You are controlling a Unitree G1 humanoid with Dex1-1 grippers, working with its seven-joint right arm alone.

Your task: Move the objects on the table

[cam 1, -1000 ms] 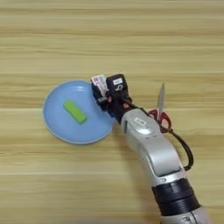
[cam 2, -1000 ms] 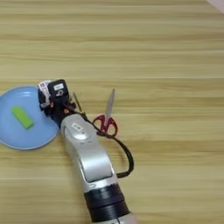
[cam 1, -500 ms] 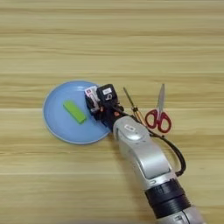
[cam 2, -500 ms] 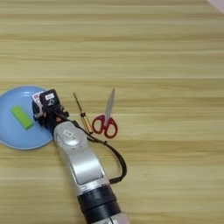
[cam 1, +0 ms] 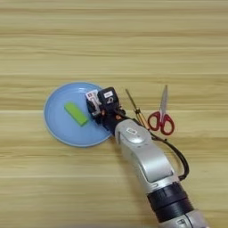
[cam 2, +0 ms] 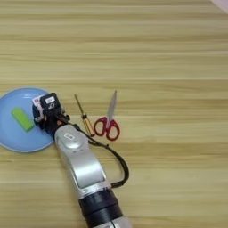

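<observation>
Pale wooden planks of the table (cam 1: pixel 114 40) fill the whole picture, with everything gathered a little below and left of centre. At left centre sits the round light-blue plate (cam 1: pixel 55 122), and the small green rectangular block (cam 1: pixel 76 114) lies flat inside it. The right gripper (cam 1: pixel 99 103) hangs over the plate's right rim, its black fingers partly open and holding nothing. Just right of the arm lie the thin yellow-handled screwdriver (cam 1: pixel 136 108) and, beside it but apart, the red-handled scissors (cam 1: pixel 162 116), both on bare wood. Next the fingers would need to lift away cleanly without nudging the block.
</observation>
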